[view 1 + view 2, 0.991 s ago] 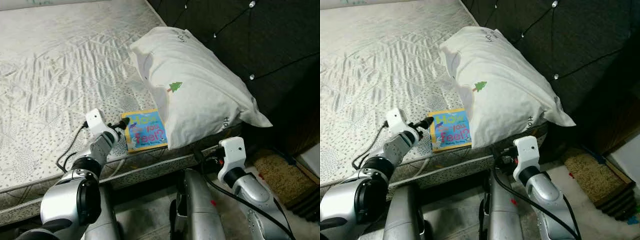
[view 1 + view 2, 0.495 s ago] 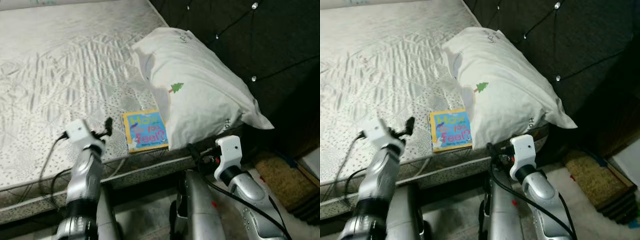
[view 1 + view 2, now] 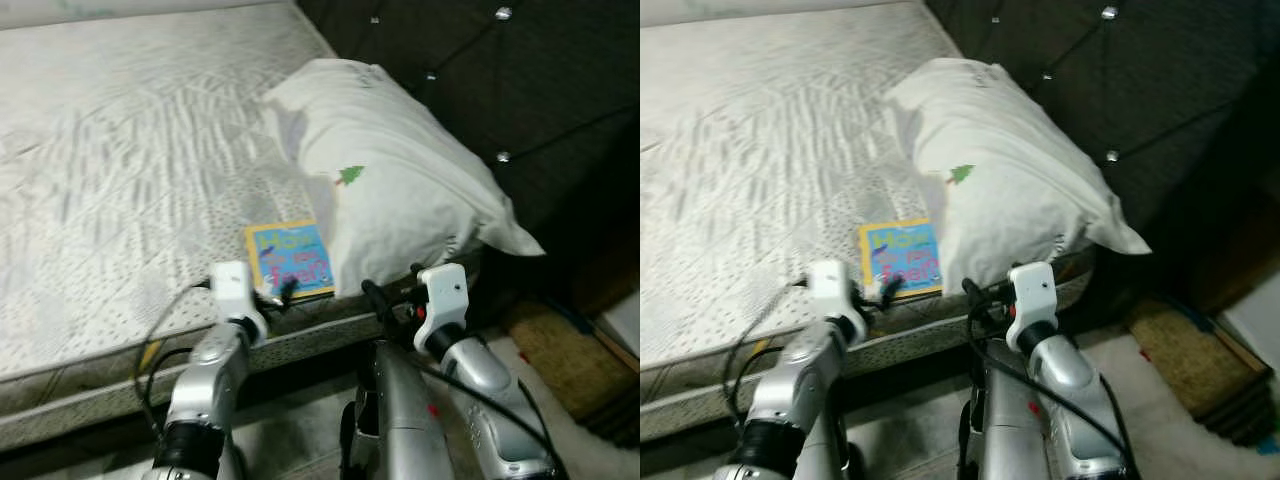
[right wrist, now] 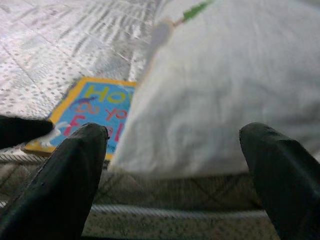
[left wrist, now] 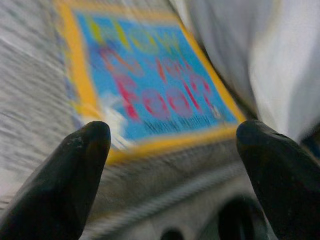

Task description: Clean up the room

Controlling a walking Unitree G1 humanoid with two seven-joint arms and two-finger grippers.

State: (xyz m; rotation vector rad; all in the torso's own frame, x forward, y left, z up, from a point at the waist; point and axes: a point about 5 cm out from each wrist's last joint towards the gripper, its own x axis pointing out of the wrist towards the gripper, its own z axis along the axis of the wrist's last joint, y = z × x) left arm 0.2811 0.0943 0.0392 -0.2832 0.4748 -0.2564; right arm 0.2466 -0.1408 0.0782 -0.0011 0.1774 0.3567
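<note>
A small picture book [image 3: 290, 260] with a blue cover and yellow border lies flat on the bare mattress [image 3: 120, 160], near its front edge. One side of it tucks under a white pillow [image 3: 400, 180]. My left gripper [image 3: 278, 294] hovers open just off the book's near edge; in the left wrist view the book [image 5: 150, 85] sits between and beyond its fingers [image 5: 65, 185]. My right gripper [image 3: 392, 288] is open at the mattress edge, facing the pillow's [image 4: 225, 85] front side, with nothing between its fingers [image 4: 75, 175].
A dark tufted headboard [image 3: 500, 90] rises behind the pillow. On the floor to the right lie a brown mat [image 3: 560, 350] and other flat items. The mattress edge and bed frame [image 3: 320, 335] run just in front of my arms.
My left gripper has swung from the book's left side down to its near edge by the mattress front. The right gripper has risen a little toward the pillow.
</note>
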